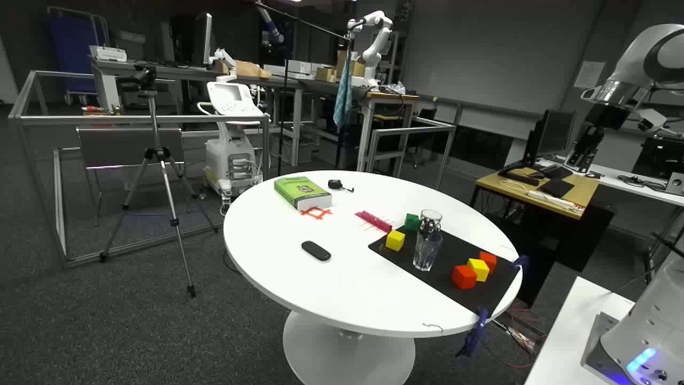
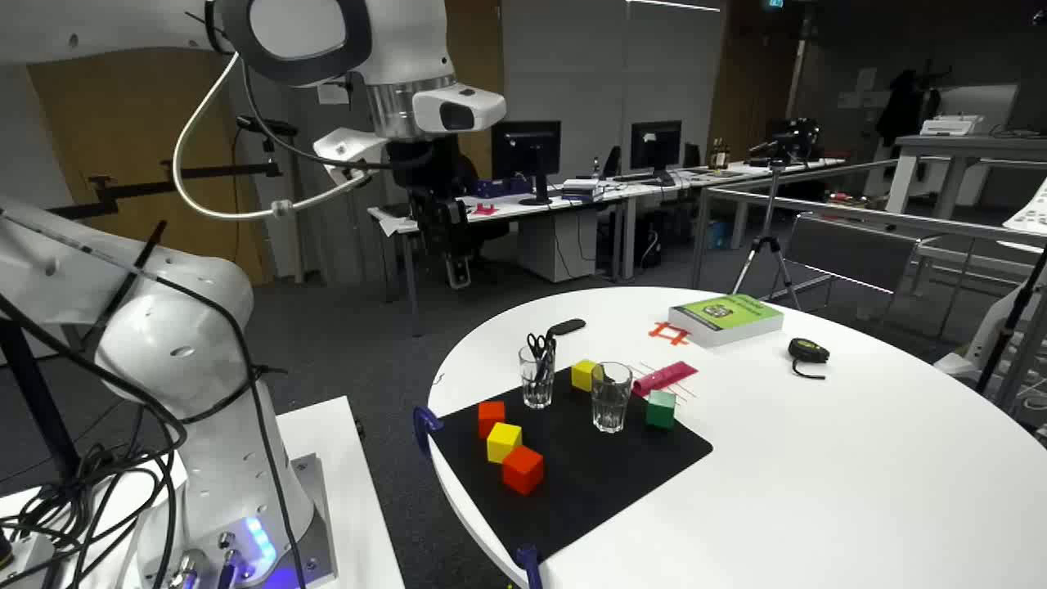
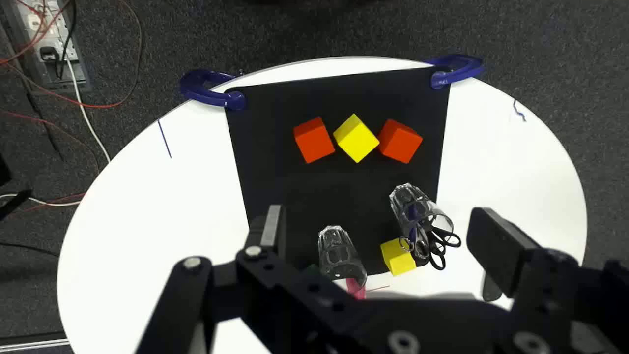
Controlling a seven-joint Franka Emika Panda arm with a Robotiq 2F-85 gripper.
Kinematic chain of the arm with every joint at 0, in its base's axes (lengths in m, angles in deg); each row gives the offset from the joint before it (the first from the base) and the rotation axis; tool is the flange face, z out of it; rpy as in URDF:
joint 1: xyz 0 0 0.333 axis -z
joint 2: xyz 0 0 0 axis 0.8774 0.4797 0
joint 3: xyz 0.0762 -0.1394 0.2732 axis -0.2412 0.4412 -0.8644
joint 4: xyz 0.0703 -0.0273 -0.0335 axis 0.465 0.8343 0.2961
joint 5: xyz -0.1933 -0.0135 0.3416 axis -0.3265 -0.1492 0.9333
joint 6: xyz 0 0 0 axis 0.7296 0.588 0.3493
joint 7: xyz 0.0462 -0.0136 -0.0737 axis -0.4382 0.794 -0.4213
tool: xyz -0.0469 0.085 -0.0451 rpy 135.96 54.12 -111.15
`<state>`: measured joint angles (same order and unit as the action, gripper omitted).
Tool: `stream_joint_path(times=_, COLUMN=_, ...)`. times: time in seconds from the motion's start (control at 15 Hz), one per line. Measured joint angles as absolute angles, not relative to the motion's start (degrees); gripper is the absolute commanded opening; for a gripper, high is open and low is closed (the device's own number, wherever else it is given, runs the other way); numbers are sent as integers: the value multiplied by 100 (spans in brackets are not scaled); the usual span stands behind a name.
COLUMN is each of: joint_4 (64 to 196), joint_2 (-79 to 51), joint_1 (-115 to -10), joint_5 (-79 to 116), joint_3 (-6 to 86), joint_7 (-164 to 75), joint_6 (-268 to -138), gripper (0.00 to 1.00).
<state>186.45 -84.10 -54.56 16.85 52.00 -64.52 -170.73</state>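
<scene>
Wrist view: empty, wide-spread gripper (image 3: 382, 233); scissors (image 3: 436, 242) partly hide one of two yellow cubes (image 3: 397, 258); two tumblers (image 3: 339, 250), two red cubes (image 3: 314, 141), two clamps (image 3: 212, 98).

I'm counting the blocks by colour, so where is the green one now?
In an exterior view, the green block sits at the right of the black mat, just right of the empty glass and near the pink strip.

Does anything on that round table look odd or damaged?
Nothing looks spilled or broken, but scissors stand in a drinking glass on the black mat, hardly a glass's usual contents. A stray blue line lies on the white tabletop; pen or thread, I can't tell.
</scene>
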Motion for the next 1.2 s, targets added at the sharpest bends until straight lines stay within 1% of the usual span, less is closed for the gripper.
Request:
stream_joint_path(times=0.73, joint_4=18647, joint_2=-8386, joint_1=-5461, joint_5=1707, joint_3=5182, joint_7=-6433, joint_6=-17124, gripper=100)
stream_joint_path(times=1.2, joint_4=18665, joint_2=-7688, joint_1=-5768, joint_5=1907, joint_3=4666, joint_7=-5889, joint_6=-18290, gripper=100)
